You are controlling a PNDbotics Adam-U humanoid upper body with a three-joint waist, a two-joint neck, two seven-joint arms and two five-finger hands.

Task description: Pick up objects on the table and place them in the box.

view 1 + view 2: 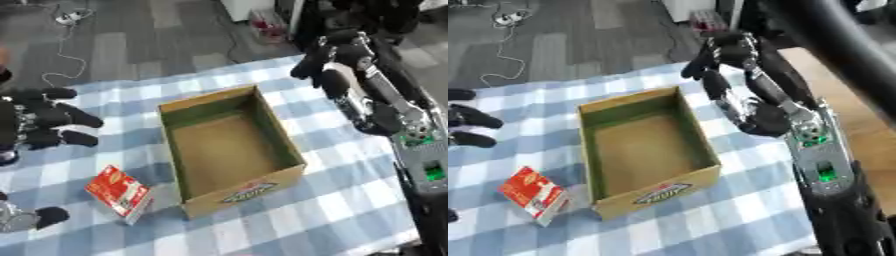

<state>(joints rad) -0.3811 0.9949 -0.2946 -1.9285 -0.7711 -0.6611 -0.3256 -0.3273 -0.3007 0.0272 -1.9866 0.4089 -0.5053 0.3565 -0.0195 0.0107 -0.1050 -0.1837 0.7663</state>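
**Checked cloth, open box, one packet beside it**

Blue-and-white checked tablecloth (350,210) over the table, grey floor beyond; red and white packet (119,193) lying flat on the cloth, just beside the near left corner of the cardboard box (229,150) (open-topped, nothing visible inside); left hand (44,124) at the left edge, fingers spread and holding nothing; right hand (328,62) raised to the right of the box, fingers partly curled, holding nothing.

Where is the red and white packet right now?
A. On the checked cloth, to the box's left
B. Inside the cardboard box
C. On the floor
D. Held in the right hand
A: the red and white packet lies on the checked cloth left of the open cardboard box, untouched by either hand.
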